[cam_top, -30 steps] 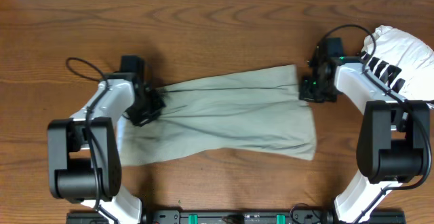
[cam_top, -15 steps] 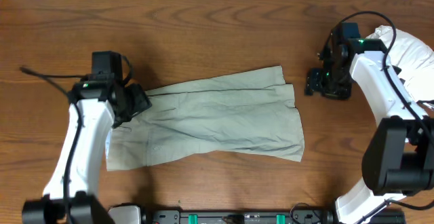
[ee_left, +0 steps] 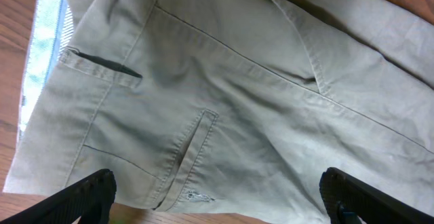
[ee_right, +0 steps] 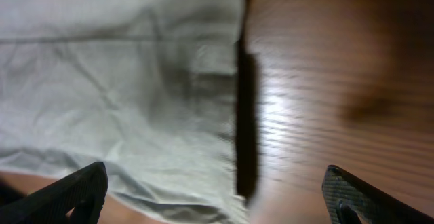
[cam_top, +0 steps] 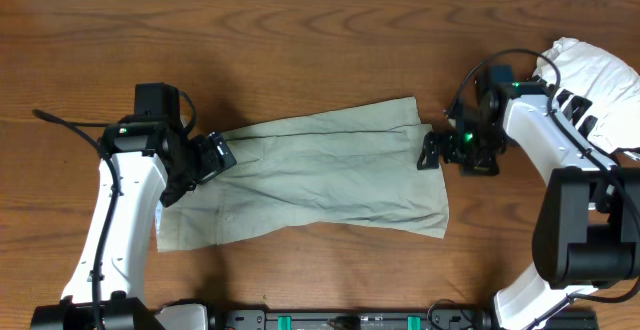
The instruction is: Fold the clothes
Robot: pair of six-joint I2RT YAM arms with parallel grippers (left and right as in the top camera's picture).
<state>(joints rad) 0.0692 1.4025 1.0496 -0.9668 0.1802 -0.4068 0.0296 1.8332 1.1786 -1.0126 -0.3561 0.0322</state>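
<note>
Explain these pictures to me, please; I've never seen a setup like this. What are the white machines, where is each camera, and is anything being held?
The white machines are two robot arms at a wooden table, each ending in a two-finger gripper. The overhead picture looks straight down. The other two come from cameras on the wrists, so the dark fingers in their bottom corners belong to that arm. A pair of khaki trousers lies flat across the table. The left gripper is at the waistband end, where its camera shows a back pocket. The right gripper is at the leg ends, and its view is blurred. Both grippers are open and hold nothing. A white cloth bundle sits at the table's far right.
</note>
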